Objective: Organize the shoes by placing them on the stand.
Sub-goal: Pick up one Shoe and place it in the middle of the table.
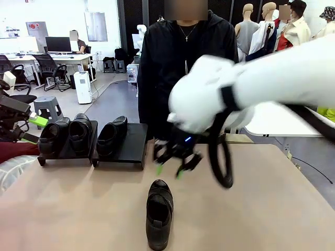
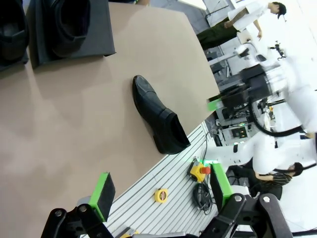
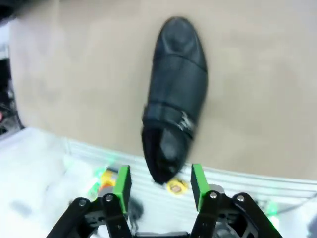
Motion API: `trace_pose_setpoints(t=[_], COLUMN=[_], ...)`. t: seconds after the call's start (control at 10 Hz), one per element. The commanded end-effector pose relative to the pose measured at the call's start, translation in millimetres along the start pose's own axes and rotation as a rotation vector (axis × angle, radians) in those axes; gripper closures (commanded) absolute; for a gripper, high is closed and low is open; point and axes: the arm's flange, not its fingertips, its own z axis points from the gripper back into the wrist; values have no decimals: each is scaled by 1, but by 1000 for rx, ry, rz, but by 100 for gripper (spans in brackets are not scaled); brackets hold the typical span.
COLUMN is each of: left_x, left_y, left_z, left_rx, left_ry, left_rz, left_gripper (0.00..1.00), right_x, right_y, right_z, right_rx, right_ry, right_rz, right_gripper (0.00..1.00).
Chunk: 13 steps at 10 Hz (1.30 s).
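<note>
One black leather strap shoe [image 1: 159, 213] is seen on the tan tabletop [image 1: 261, 209], at 6 o'clock of the right gripper [image 1: 170, 170], jaws spread, empty. Its motion-blurred white arm [image 1: 251, 86] partly hides the person [image 1: 172, 57]. The left gripper [image 2: 161, 191], jaws spread and empty, is cut off.

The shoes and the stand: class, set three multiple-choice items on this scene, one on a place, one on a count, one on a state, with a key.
1. Where is the loose shoe?
A. on the table
B. on the stand
C. in the person's hand

2. How many shoes are on the stand?
A. one
B. three
C. four

3. How is the right hand?
A. shut on the shoe
B. open above the table
C. resting on the stand

Key: 1 A, it lies on the table, near its front edge. 2 B, two on the left unit, one on the right. 3 B, its green pads stand apart, holding nothing.
</note>
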Motion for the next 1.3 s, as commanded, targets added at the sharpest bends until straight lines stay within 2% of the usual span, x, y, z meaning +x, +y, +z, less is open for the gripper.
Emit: trace_pose_setpoints(t=[0.0,0.1,0.2,0.4,0.5,0.6,0.8,0.9,1.0,1.2], left_x=[-1,-1,-1,-1,-1,-1,-1,-1,-1,-1], left_y=[1,1,1,1,1,1,1,1,1,1], left_z=[2,2,2,2,2,2,2,2,2,2], left_rx=[-2,-2,-2,-2,-2,-2,-2,-2,-2,-2], left_ry=[6,6,6,6,6,6,6,6,6,6], left_rz=[-14,-14,-14,-14,-14,-14,-14,-14,-14,-14], left_gripper=[0,0,0,0,0,0,0,0,0,0], right_x=[-19,-26,-34,-49,-55,-63,-67,-63,-76,-76], right_y=[-95,-138,-190,-275,-312,-349,-386,-387,-388,-388], right_z=[71,99,128,163,175,185,190,181,195,195], right_rx=[2,29,128,198,273,365,535,505,433,433], right_ry=[50,64,110,28,0,-74,-122,-174,-115,-115], right_rz=[-2,14,15,-46,-69,-54,-123,-156,-142,-142], right_gripper=[0,0,0,0,0,0,0,0,0,0])
